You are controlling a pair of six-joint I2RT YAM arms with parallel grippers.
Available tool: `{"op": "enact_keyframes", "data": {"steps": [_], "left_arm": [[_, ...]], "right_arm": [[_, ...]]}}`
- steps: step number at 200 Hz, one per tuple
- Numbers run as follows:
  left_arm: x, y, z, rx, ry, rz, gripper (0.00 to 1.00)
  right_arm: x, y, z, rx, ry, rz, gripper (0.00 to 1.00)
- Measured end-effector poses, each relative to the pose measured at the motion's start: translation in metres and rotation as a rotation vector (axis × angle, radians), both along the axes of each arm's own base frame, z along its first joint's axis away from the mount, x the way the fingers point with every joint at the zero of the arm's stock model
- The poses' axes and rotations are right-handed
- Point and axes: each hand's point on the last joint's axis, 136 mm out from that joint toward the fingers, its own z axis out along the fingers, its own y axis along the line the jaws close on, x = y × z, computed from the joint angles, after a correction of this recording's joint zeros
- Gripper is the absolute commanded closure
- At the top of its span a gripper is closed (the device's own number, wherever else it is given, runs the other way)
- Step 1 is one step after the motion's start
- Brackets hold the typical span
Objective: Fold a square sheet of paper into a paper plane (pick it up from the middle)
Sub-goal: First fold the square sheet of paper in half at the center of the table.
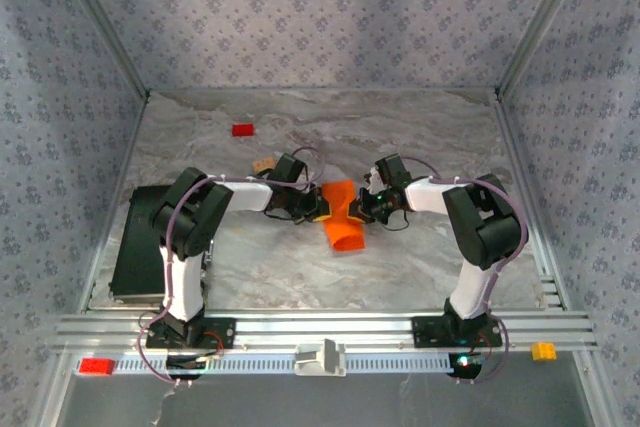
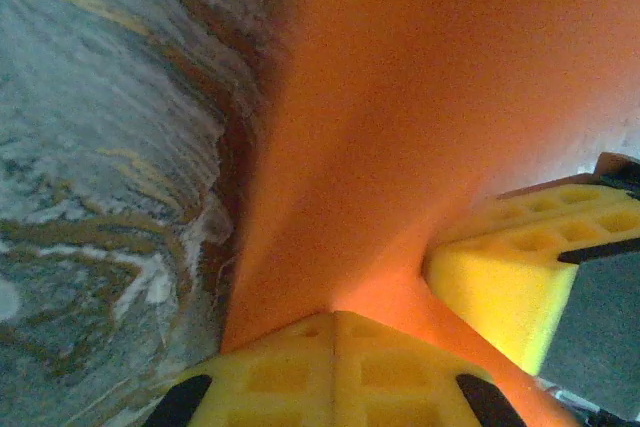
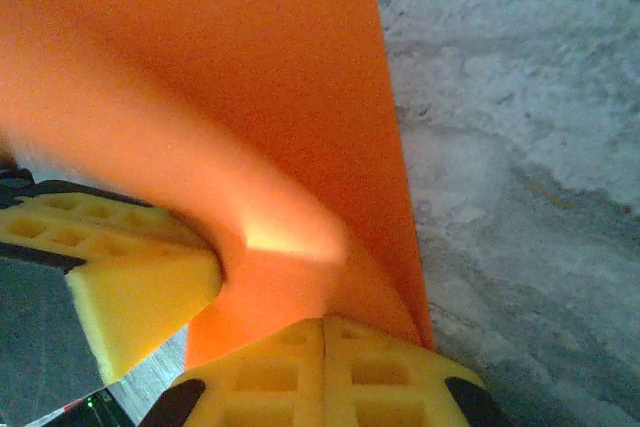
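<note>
While left end effector (image 1: pixel 320 211) and right end effector (image 1: pixel 361 210) pinch its edges, sheet (image 1: pixel 345 232) curls.

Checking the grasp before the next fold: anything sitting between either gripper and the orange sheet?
Nothing visible. The left gripper and right gripper are each shut directly on the orange sheet, pads against paper. The red block lies apart, toward the far wall.

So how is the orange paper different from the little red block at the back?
The orange paper is bigger, thin and bent; the red block is tiny and chunky. The paper is pinched by the left end effector and the right end effector; the block lies alone. The paper is mid-table; the block sits farther back on the left. Both are bright against the marbled table.
</note>
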Motion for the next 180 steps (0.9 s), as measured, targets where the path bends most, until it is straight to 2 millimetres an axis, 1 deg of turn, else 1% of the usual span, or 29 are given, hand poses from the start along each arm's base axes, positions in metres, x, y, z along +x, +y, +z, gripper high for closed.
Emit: {"op": "enact_keyframes", "data": {"steps": [44, 69, 83, 108, 121, 135, 159, 180], "left_arm": [[0.001, 0.001, 0.000, 0.007, -0.028, -0.023, 1.00], [0.006, 0.002, 0.003, 0.029, -0.035, -0.023, 1.00], [0.013, 0.002, 0.010, 0.026, -0.044, -0.020, 1.00], [0.033, -0.002, 0.027, -0.002, -0.089, -0.010, 1.00], [0.039, -0.003, 0.030, -0.014, -0.095, -0.009, 1.00], [0.041, -0.004, 0.024, -0.016, -0.083, -0.010, 1.00], [0.037, -0.001, 0.003, 0.010, -0.040, -0.012, 1.00], [0.037, 0.001, 0.001, 0.015, -0.040, -0.011, 0.99]], "right_arm": [[0.000, 0.000, 0.000, 0.000, 0.001, 0.000, 1.00], [0.000, 0.000, 0.000, -0.001, 0.001, 0.000, 1.00], [0.000, 0.000, 0.000, -0.001, 0.001, 0.000, 1.00], [0.000, 0.000, 0.000, -0.002, 0.000, 0.000, 1.00], [0.000, 0.000, -0.001, -0.002, 0.001, -0.001, 1.00], [0.000, 0.000, -0.001, -0.003, 0.000, -0.001, 1.00], [0.000, 0.000, -0.001, -0.003, 0.001, -0.001, 1.00], [0.000, -0.001, -0.001, -0.004, 0.001, -0.001, 1.00]]}}
